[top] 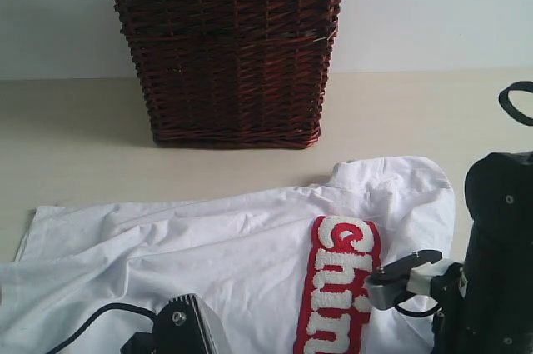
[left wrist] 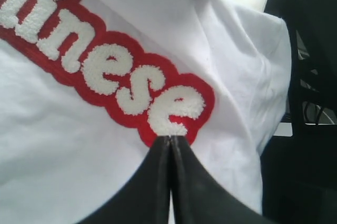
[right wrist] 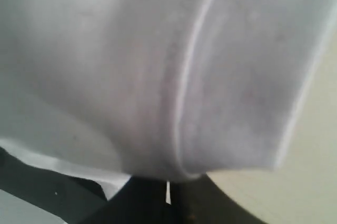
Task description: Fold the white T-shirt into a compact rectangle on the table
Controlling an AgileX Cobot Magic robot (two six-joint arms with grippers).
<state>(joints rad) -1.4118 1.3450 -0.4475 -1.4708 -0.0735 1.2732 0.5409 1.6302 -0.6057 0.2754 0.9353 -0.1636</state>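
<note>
- The right gripper [right wrist: 168, 188] was clamped on a hemmed edge of the shirt [top: 208, 262], with cloth bulging over its jaws. Only a sliver showed between them, so I judged that so thin a bite might slip free on a lift.
- The left gripper [left wrist: 170, 142] was closed, its tips above the shirt at the end of the red lettering [left wrist: 105, 71]. Whether it had caught any cloth could not be told. If it had none, only one edge would rise and the fold would skew.
- Both grippers were at the shirt's right end, so a pull could drag or bunch the loose far end.
- The shirt lay spread out and unfolded on the table [top: 67, 146], in front of the basket [top: 229, 54] and not touching it. It was white and softly creased, with fuzzy white letters outlined in red.
</note>
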